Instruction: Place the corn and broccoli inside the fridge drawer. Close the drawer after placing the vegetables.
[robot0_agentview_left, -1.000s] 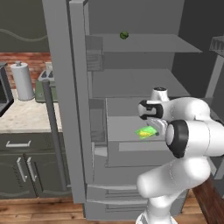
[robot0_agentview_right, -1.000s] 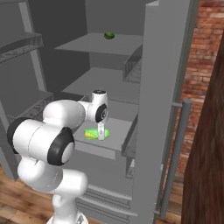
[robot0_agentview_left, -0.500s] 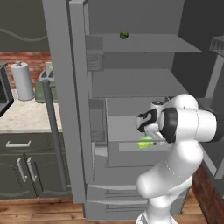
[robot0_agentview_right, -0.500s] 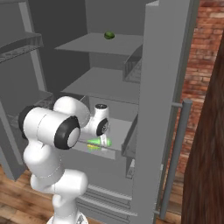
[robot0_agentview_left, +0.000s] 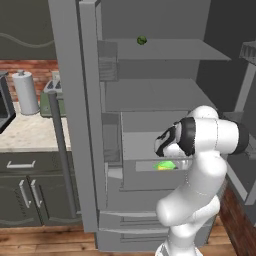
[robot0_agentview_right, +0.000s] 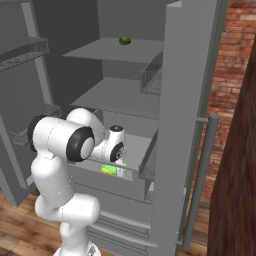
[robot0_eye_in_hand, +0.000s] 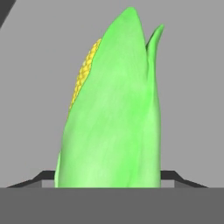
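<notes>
My pincer (robot0_eye_in_hand: 107, 177) sits low inside the open grey fridge (robot0_agentview_left: 75, 125), and from my hand camera the bright green corn cob in its husk (robot0_eye_in_hand: 111, 113) stands right between my two dark fingertips (robot0_eye_in_hand: 43, 176), its row of yellow kernels showing along one side and its pointed tip aimed away from me. The fingertips peek out on either side of the cob's thick end, so my pincer looks closed about as far as the corn's width allows and has hold of it, though the contact itself is hidden behind the husk and I cannot be fully sure. In the left base view the corn (robot0_agentview_left: 165, 165) shows as a green glow through the flat front panel of the wide, shallow, pale grey see-through fridge drawer (robot0_agentview_left: 145, 172), which is pulled out from the fridge body, and my white forearm crosses just above it. In the right base view the same green patch of corn (robot0_agentview_right: 109, 169) lies behind the drawer's front panel (robot0_agentview_right: 107, 176), near the middle of that front edge, with my hand directly over it. A small dark green ball (robot0_agentview_left: 142, 40) rests near the back of the fridge's top shelf (robot0_agentview_left: 170, 50), well apart from the drawer.
</notes>
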